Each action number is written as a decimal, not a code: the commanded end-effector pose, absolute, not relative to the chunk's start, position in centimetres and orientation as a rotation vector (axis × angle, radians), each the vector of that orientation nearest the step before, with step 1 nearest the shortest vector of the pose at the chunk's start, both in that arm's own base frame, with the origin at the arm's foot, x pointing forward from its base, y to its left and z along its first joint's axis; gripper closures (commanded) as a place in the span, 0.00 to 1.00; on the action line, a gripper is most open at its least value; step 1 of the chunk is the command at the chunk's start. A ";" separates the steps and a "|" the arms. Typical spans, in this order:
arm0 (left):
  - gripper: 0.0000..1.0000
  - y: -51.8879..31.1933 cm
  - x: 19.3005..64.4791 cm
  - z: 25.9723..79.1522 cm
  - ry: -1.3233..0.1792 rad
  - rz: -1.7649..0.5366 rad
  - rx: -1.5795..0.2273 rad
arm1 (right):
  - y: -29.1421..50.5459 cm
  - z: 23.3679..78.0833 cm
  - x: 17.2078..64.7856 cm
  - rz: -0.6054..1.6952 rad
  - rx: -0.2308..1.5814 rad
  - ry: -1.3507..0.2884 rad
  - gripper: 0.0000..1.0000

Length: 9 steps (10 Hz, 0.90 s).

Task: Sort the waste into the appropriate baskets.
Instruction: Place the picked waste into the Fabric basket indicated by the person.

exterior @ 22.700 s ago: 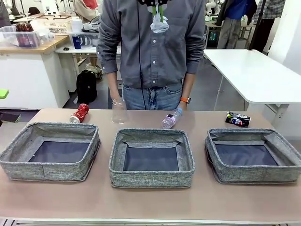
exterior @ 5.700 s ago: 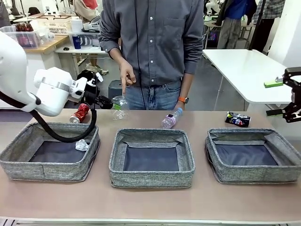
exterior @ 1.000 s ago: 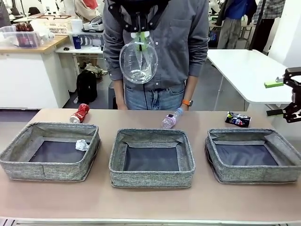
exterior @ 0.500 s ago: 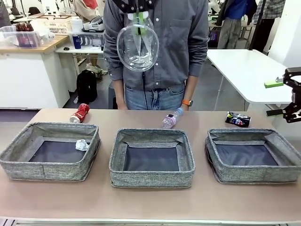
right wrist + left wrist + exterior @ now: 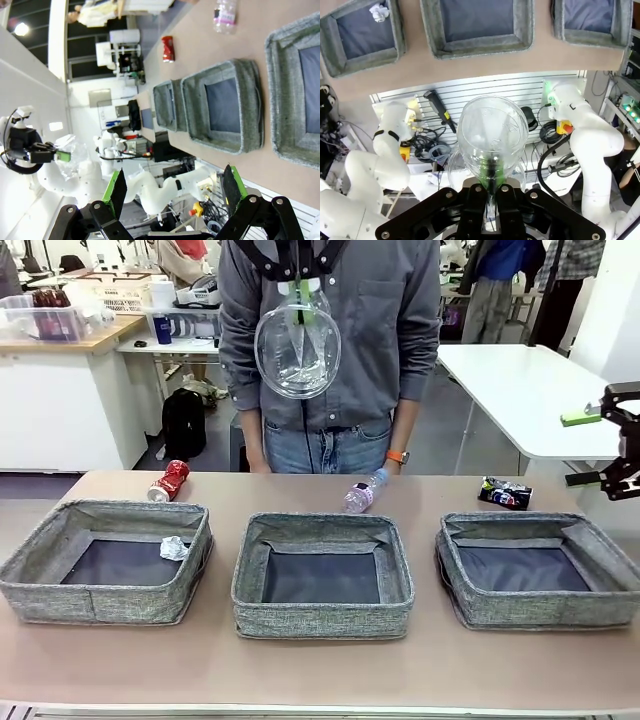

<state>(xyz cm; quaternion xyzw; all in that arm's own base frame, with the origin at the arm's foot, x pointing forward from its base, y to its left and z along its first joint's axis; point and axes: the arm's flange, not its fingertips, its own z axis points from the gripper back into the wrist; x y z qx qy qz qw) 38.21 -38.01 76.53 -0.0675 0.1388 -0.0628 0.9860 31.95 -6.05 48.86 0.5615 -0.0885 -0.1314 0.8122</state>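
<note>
Left gripper [image 5: 299,287], upper centre of the front frame: clenched on the wall of the clear plastic cup [image 5: 297,348]. The cup hangs well above the bench [image 5: 320,670], in front of the person's grey shirt [image 5: 400,330], its round mouth turned toward the camera.

In the left wrist view the same gripper [image 5: 490,186] sits at bottom centre. One green pad shows through the plastic of the cup [image 5: 492,132], so I read it as a pinch on the wall, one finger inside.

Right gripper [image 5: 592,448], right edge of the front frame: released, fingers wide, nothing between them (my right wrist view agrees, with both green pads well apart [image 5: 172,189]).

On the bench:
- Left basket [image 5: 90,605], lower left: crumpled white paper ball [image 5: 174,548] in its far right corner.
- Middle basket [image 5: 320,620] and right basket [image 5: 540,612]: dark bases bare.
- Behind the baskets, left to right: crushed red can [image 5: 170,481], clear bottle with pink label [image 5: 364,492] lying on its side, and crushed dark multicoloured can [image 5: 505,493].
</note>
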 end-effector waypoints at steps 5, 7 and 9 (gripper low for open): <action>1.00 -37.6 38.0 77.0 0.275 -0.141 -0.142 | -6.1 48.8 31.9 -0.265 1.202 -0.198 0.00; 1.00 -37.6 38.0 77.0 0.275 -0.141 -0.142 | -6.1 48.8 31.9 -0.265 1.202 -0.198 0.00; 1.00 -37.6 38.0 77.0 0.275 -0.141 -0.142 | -6.1 48.8 31.9 -0.265 1.202 -0.198 0.00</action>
